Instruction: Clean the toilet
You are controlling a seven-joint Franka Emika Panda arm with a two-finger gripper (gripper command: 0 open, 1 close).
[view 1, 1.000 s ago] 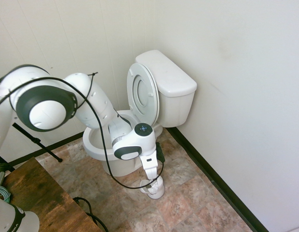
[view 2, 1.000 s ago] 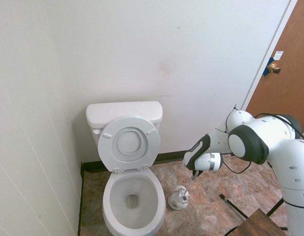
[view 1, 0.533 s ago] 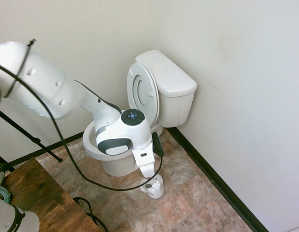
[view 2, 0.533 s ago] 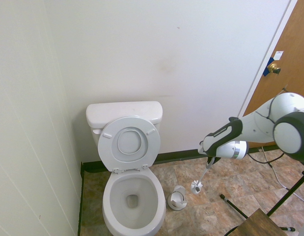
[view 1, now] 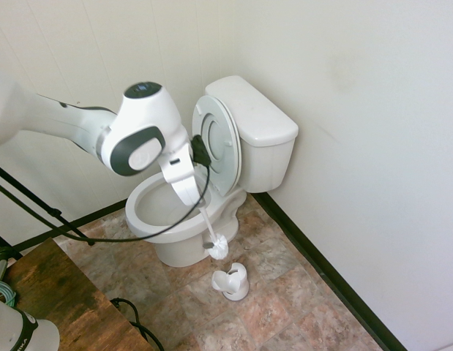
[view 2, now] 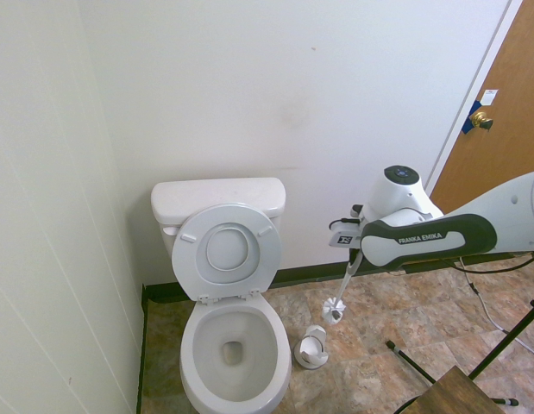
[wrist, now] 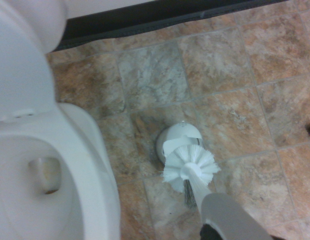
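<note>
"Low at the left of the first exterior view, what stands nearest?"

"The table (view 1: 54, 292). Beyond it, near the middle, the gripper (view 1: 191, 196) has its fingers closed on the brush (view 1: 217, 247), which hangs tilted, bristles down."

"And the holder (view 1: 232, 282)?"

"Just below the bristles in the frame, upright on the floor (view 1: 285, 322). The brush is out of it and clear of it."

"So the step is carrying the brush over to the bowl?"

"I judge so, with the scrubbing not begun. I'd lift first, until the bristles clear the rim (view 1: 136, 219), then go across. Going low risks a knock on the bowl's side or on the holder."

"How firm a grip?"

"Firm, and best tested lightly: the handle is thin and probably wants to twist once the bristles press. Come down upright over the opening, then work around under the rim in slow, gentle strokes."

"Where is the toilet (view 1: 184, 252) itself?"

"Its bowl is left of centre, its tank (view 1: 264, 117) right of centre and higher, by the wall (view 1: 372, 146). The lid (view 1: 217, 142) is up, so the way in is open. Keep the wrist and that loose cable off it."
</note>
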